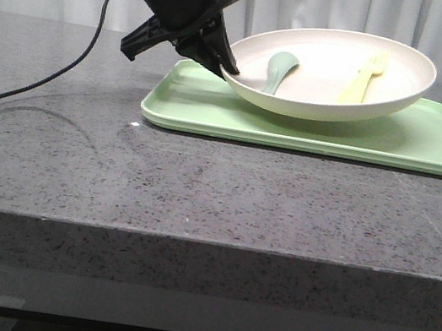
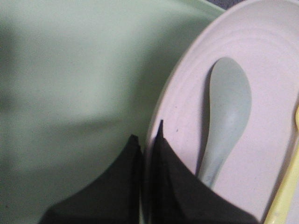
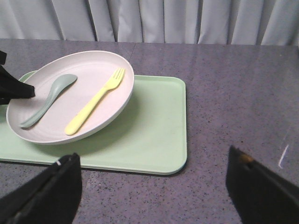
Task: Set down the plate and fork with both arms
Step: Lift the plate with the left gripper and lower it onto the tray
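The cream-white plate (image 1: 333, 65) is held by its left rim, tilted, over the tray and casting a shadow on it. My left gripper (image 1: 228, 68) is shut on that rim, one finger inside the plate (image 2: 261, 42) and one outside (image 2: 147, 133). The pale-yellow fork (image 1: 363, 77) lies in the plate's right half, also visible in the right wrist view (image 3: 96, 101). My right gripper (image 3: 154, 163) hangs open over bare table near the tray's corner, holding nothing; the front view does not show it.
A muted green spoon (image 1: 279, 69) lies in the plate beside the fork. The light-green rectangular tray (image 1: 312, 134) sits under the plate at the back right of the grey speckled table (image 1: 198, 196). A black cable (image 1: 39, 82) trails across the left side.
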